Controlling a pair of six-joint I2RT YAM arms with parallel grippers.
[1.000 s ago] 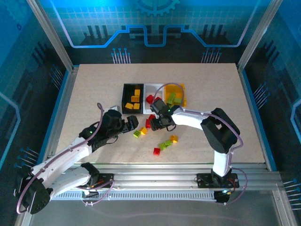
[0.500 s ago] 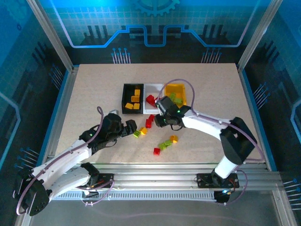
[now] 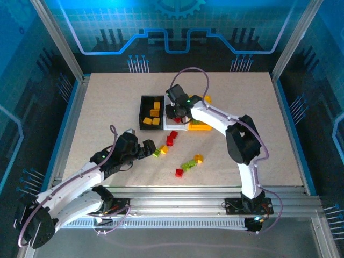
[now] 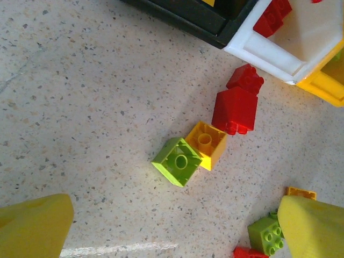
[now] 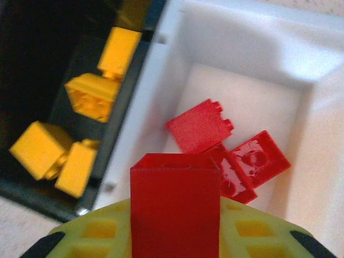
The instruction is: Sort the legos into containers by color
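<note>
Over white bin [image 5: 242,80]: right hand [image 3: 175,111] grips red lego [image 5: 174,209] | left hand [image 4: 172,228] wide above green lego [image 4: 177,161]

The right gripper [image 3: 175,112] hangs over the white bin [image 3: 178,126], which stands between the black bin [image 3: 142,113] and the yellow bin [image 3: 200,127], while the left gripper [image 3: 150,149] is just beside a lime green lego [image 3: 156,153] on the table [image 3: 107,97].

bins [image 3: 142,113] sit in a row behind the loose bricks [image 3: 171,141] (others lie inside).
</note>
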